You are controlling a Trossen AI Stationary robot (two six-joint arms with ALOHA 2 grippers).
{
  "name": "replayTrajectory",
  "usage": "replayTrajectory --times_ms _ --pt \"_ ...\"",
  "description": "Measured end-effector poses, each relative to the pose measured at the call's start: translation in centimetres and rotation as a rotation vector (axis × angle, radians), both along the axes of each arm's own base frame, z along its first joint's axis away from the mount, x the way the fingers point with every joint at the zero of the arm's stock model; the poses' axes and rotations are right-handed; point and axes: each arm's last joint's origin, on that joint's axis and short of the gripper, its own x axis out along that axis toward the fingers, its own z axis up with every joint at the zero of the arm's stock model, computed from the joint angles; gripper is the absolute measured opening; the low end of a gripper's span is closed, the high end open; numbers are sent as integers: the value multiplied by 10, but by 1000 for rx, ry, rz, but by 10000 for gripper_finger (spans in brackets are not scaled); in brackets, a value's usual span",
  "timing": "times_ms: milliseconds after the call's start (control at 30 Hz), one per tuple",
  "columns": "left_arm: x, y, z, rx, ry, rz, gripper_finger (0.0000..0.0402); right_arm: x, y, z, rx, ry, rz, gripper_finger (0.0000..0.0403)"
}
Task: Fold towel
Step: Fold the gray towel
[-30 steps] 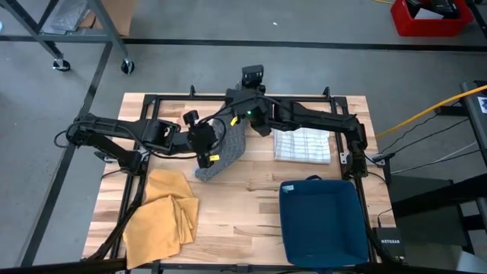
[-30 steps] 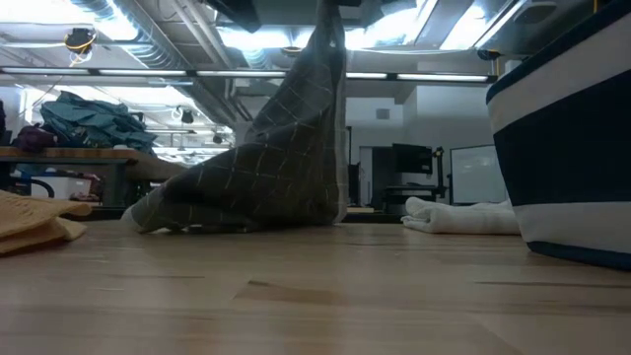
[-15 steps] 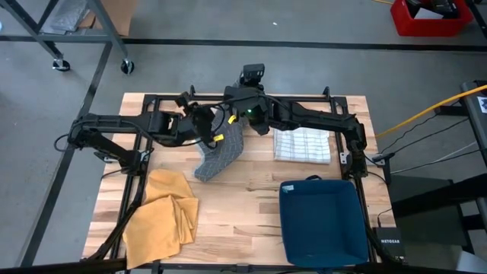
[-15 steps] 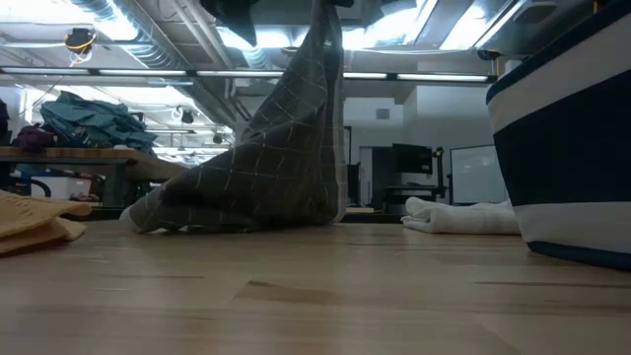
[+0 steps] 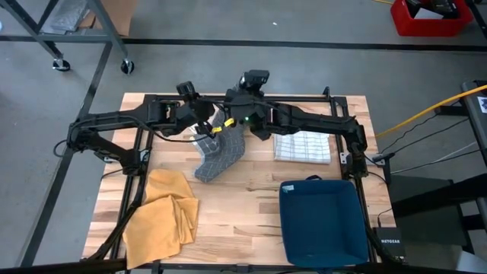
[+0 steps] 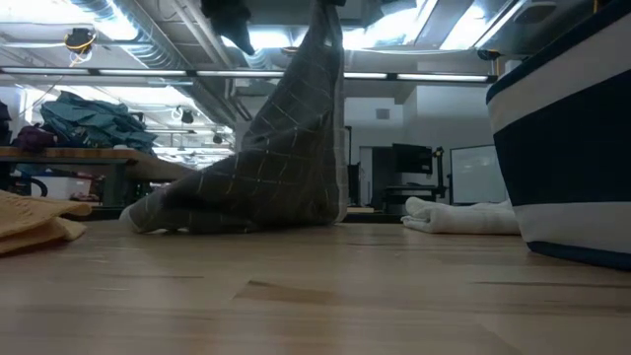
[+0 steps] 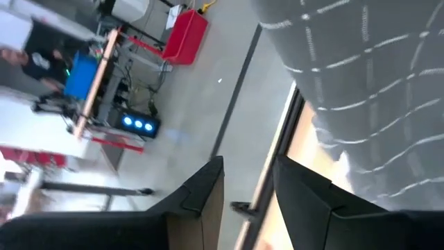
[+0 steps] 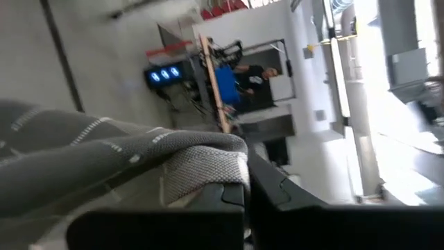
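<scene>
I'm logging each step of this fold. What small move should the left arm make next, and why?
Probably bring the left gripper onto the grey towel's near edge and close. Its fingers stand open beside the cloth, holding nothing, while the right gripper is shut on the towel's top corner, so the towel hangs with its lower end trailing on the table.

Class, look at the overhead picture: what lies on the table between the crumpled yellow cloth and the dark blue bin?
Only bare wood of the table lies between the yellow cloth and the blue bin, as the high view shows.
</scene>
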Motion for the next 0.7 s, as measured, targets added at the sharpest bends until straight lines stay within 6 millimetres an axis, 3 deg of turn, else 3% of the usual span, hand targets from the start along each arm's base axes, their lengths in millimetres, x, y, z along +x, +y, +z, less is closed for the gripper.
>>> replayTrajectory --times_ms 167,300,500,700 --pt "-9 -12 4 -10 69 -99 117 -4 11 -11 70 -40 28 1" --pt "-23 -38 6 -196 8 -256 117 -8 14 -18 118 -55 31 1" --pt "-45 -75 4 -360 4 -311 117 -4 16 -24 185 -60 102 1" --pt "-48 -111 1 -557 21 -496 117 2 11 -28 192 -84 91 1"
